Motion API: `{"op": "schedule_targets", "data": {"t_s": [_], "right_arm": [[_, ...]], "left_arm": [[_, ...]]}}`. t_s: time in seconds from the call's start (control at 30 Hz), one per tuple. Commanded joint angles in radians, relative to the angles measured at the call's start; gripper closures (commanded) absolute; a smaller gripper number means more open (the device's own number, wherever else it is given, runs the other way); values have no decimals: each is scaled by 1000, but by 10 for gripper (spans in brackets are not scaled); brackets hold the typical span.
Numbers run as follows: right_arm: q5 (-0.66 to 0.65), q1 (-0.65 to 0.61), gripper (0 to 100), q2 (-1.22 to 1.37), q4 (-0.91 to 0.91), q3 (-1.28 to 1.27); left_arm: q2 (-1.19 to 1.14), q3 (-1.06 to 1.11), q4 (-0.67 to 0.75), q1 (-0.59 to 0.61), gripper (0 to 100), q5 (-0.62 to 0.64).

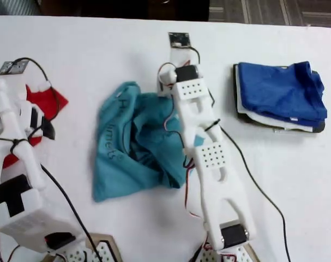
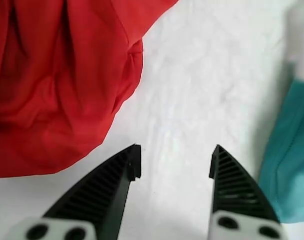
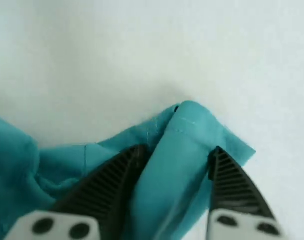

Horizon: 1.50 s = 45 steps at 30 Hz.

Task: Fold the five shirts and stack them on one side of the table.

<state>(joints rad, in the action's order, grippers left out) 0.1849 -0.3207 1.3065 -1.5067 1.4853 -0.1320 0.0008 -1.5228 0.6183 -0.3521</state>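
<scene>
Lettering (image 1: 112,136) crosses teal shirt (image 1: 130,142); right tool (image 3: 178,148) gapes astride its fold (image 3: 184,125), left tool (image 2: 176,147) gapes empty.

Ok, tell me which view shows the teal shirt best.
The high view: almost the whole teal shirt shows, crumpled mid-table, partly under the right arm. The right wrist view gives one fold close up, inside the open right pincer; the left wrist view catches an edge.

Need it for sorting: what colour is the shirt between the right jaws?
Teal shirt, best in right wrist view.
</scene>
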Motion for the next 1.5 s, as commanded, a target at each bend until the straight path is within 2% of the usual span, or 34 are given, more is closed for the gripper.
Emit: {"op": "schedule_targets", "data": {"t_s": [0.0,0.03,0.1,0.3,0.37,0.5,0.57,0.87,1.07,1.17,1.33,1.47], "right_arm": [[-3,39,971,-13,-35,46],[-11,47,951,-15,-48,46],[-21,62,986,-19,-73,61],[-23,97,979,-61,-205,195],[-58,101,979,-128,-234,180],[-238,94,979,-266,-262,181],[-287,101,979,-351,-262,180],[-305,94,979,-771,-263,103],[-311,79,979,-1067,-263,-290],[-377,54,979,-1253,-263,-560],[-486,58,978,-1560,-226,-1128],[-592,147,978,-1807,-50,-1654]], "left_arm": [[6,-41,-2,8,758,-5],[6,-41,-3,8,758,-5],[6,-41,-8,8,758,-5],[6,-41,-8,8,758,-2],[6,-41,-9,8,758,-2],[6,-41,-9,6,758,-2],[6,-41,-9,2,758,-2],[137,-42,-48,-91,758,3],[281,-42,-48,-178,758,5],[293,-41,-49,-216,758,5],[229,-41,-43,-259,757,6],[169,-53,-38,-348,757,6]]}}
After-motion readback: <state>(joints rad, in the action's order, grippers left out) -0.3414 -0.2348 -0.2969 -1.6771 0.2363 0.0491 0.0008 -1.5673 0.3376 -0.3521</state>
